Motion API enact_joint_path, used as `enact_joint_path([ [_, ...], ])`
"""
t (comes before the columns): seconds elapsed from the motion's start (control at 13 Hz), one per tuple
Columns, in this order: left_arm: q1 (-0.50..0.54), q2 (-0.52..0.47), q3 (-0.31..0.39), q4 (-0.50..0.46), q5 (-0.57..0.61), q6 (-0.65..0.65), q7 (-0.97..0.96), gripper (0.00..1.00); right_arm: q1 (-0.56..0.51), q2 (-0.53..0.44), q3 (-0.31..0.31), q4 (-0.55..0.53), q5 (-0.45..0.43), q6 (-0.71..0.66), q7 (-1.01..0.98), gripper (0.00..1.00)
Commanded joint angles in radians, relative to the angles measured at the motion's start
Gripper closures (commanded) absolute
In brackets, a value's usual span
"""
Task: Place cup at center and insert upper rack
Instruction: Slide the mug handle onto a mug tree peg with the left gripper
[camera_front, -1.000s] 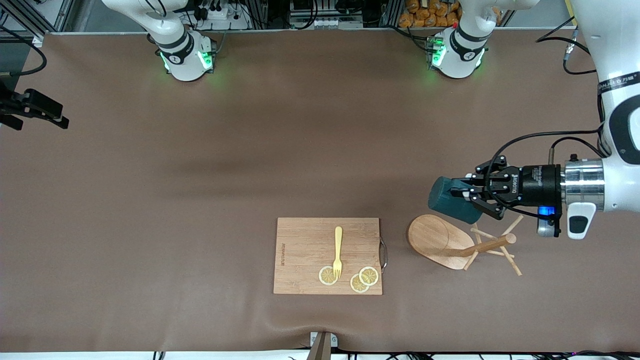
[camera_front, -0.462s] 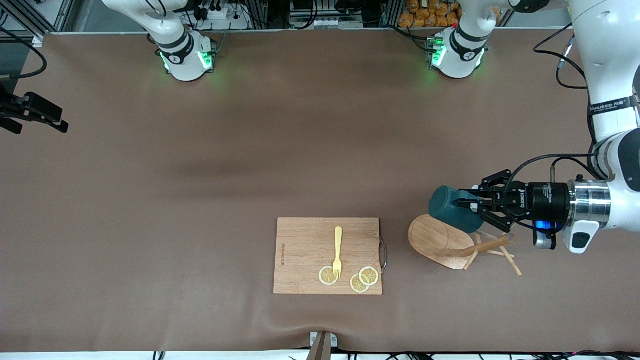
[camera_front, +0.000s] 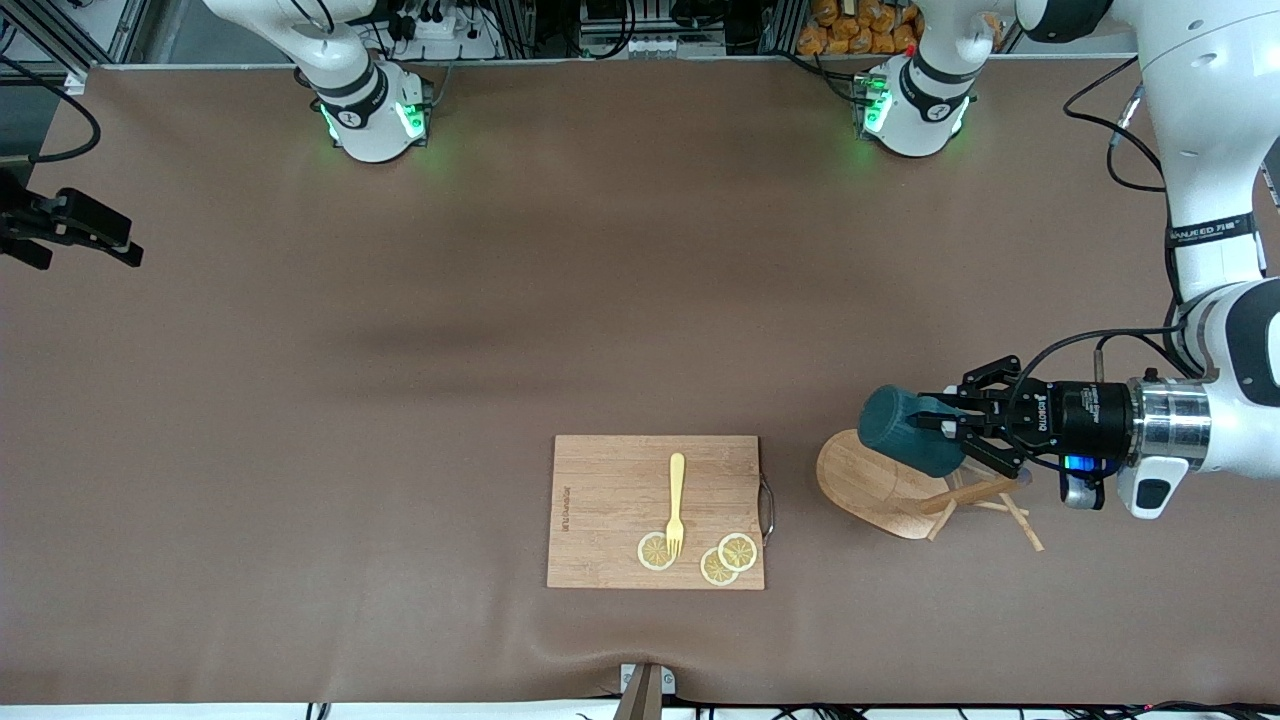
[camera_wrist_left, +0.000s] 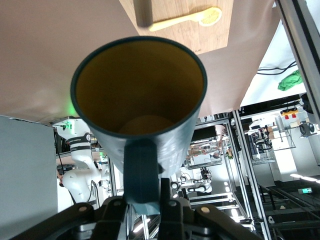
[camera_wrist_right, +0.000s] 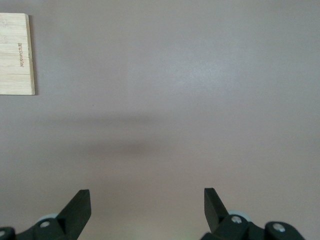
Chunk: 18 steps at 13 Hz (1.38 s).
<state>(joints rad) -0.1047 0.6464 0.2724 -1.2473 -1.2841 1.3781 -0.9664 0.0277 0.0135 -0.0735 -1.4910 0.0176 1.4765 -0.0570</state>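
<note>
We are carrying the cup (camera_front: 908, 431) in the left claw (camera_front: 948, 425), whose fingers are pinched tight on the mug's handle (camera_wrist_left: 142, 170) and wall. The teal mug is lying on its side in the air, its yellowish mouth facing the wrist camera, and it is hanging over the oval base of the upper rack (camera_front: 880, 482). That wooden mug tree is standing upright on the bench (camera_front: 400, 400), its post and thin pegs rising above the base. Taking the mug tree as the dial's middle in the front view, the cutting board (camera_front: 610, 510) is sitting at about nine o'clock, carrying a yellow fork (camera_front: 676, 505) and lemon slices (camera_front: 728, 558).

The right claw (camera_wrist_right: 147, 207) is waiting with its jaws spread wide and holding nothing, hovering over bare bench with only a corner of the board in its wrist view.

We judge the step in hand to be the second one: bringing the cup onto the upper rack. The next move is asking us to stay at the mug tree, fit the mug onto it, and only then release. The upright rack is waiting untouched.
</note>
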Motion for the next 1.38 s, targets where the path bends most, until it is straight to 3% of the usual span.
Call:
enact_joint_path([
  [0.0, 0.034, 0.022, -0.007, 0.005, -0.032, -0.020, 0.038, 1.00, -0.006, -0.012, 0.008, -0.011, 0.002, 0.007, -0.003, 0.00],
  [1.31, 0.077, 0.096, -0.006, 0.011, -0.081, -0.019, 0.129, 1.00, -0.005, -0.012, 0.008, -0.014, 0.004, -0.001, -0.001, 0.00],
])
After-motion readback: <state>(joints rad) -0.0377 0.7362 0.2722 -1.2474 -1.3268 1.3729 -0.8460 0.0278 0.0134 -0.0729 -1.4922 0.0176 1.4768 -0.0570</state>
